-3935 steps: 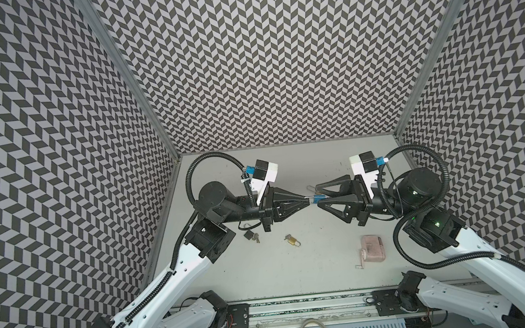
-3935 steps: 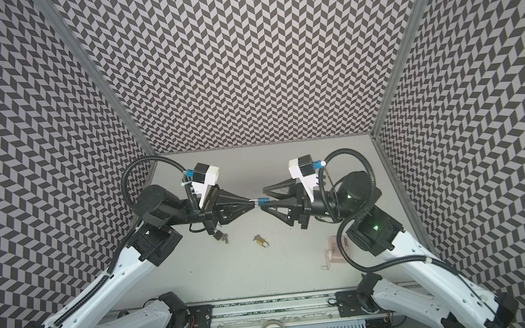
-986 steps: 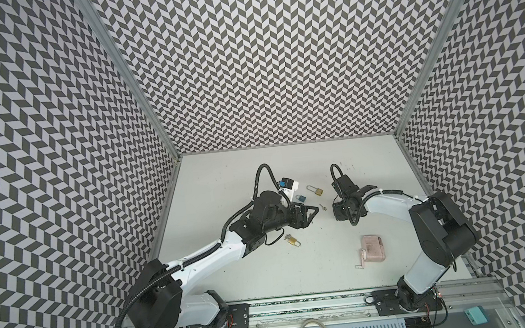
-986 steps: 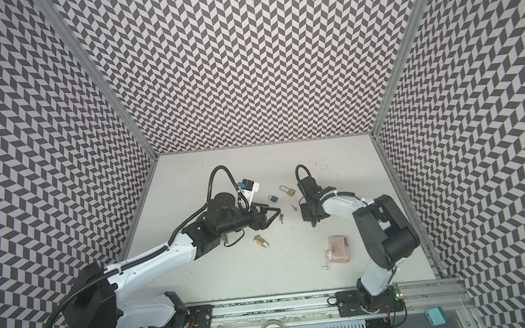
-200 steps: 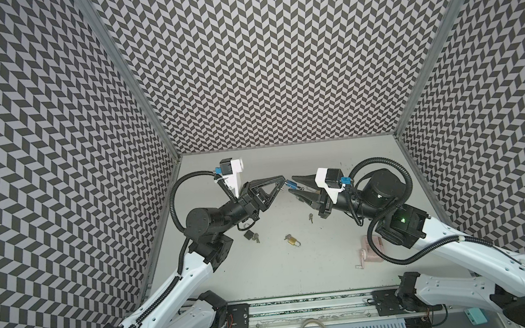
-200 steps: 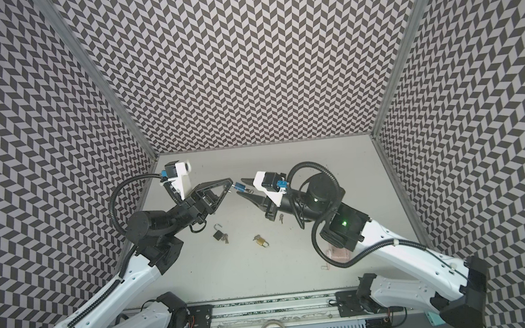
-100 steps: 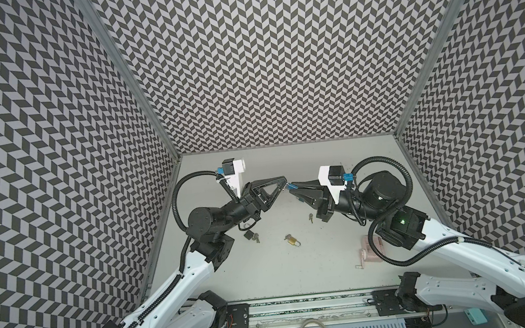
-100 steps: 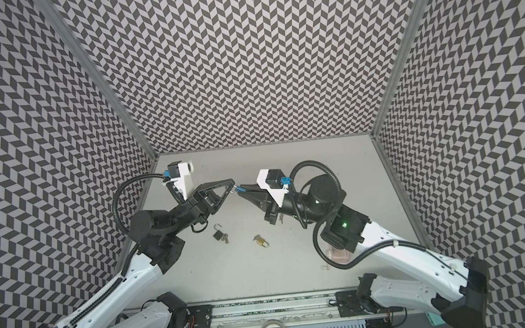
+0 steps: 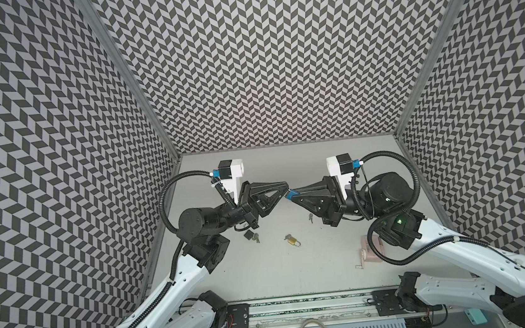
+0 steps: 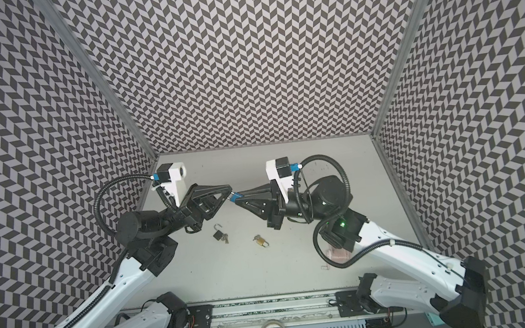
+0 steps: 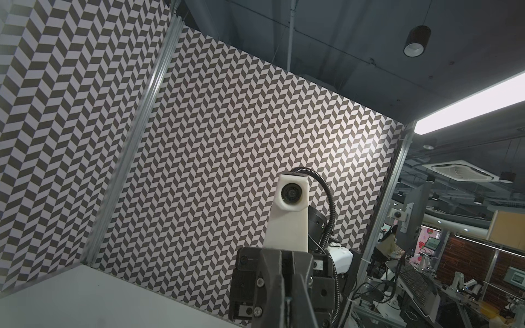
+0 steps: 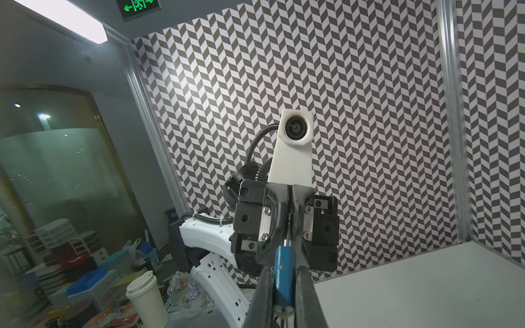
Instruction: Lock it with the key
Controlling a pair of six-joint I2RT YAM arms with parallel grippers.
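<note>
Both arms are raised above the table with their tips meeting in mid-air. My right gripper (image 9: 291, 196) (image 10: 236, 197) (image 12: 284, 286) is shut on a small blue lock (image 9: 289, 195) (image 10: 233, 198) (image 12: 285, 269). A thin metal key (image 12: 285, 240) runs from the lock's end into the closed fingers of my left gripper (image 9: 286, 189) (image 10: 229, 190) (image 11: 287, 301), which is shut on it. In both top views the key itself is hidden between the fingertips.
On the table below lie a black padlock with keys (image 9: 249, 235) (image 10: 219, 235), a brass padlock (image 9: 292, 240) (image 10: 261, 241), a loose pair of keys (image 9: 310, 216) and a pink hand-cranked device under the right arm. Patterned walls enclose three sides.
My right gripper's jaws have closed on the blue lock at the left gripper's tip. Both wrists have shifted slightly, staying tip to tip.
</note>
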